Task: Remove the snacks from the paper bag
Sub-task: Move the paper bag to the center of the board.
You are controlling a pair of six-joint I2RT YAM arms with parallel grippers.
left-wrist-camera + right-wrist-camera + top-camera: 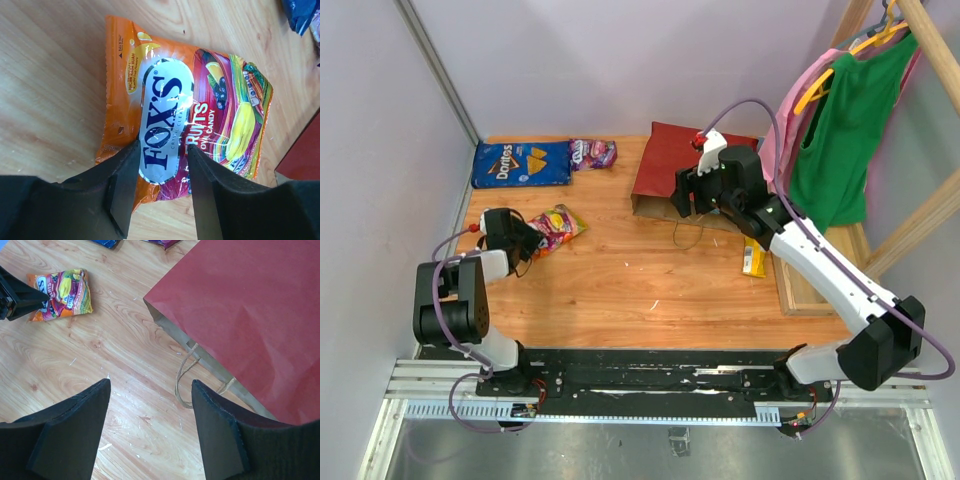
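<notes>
**Visitor:** Where's the bag?

**Me:** The bag (pixel 665 165) lies flat, red side up, at the far right of the counter (pixel 620 290). Its brown mouth is turned toward the arms. One thin handle (pixel 177 382) loops out on the wood just in front of it.

**Visitor:** And the snacks?

**Me:** I can see four out on the counter. The Doritos bag (pixel 522 163) is flat in the far left corner, with a purple packet (pixel 592 153) just beside its right end. An orange packet (pixel 165 100) lies nearer, on the left. A yellow packet (pixel 753 262) rests by the right edge, partly under the right arm (pixel 820 265).

**Visitor:** What about the left claw?

**Me:** The left claw (pixel 162 165) is low over the orange packet's near end. Its fingers (pixel 120 190) stand apart, one on each side of the "FOX'S" lettering. The packet looks flat, not bunched. Whether the tips touch it, I can't tell.

**Visitor:** And the right one?

**Me:** The right claw (pixel 150 410) hangs above bare wood just in front of the bag's mouth, spread wide with nothing in it.

**Visitor:** Anything inside the bag?

**Me:** I can't see in from here.

**Visitor:** What's off to the side?

**Me:** A green top (pixel 840 140) and a pink top (pixel 800 100) hang on a wooden rack (pixel 932 40) at the right, off the counter.
</notes>
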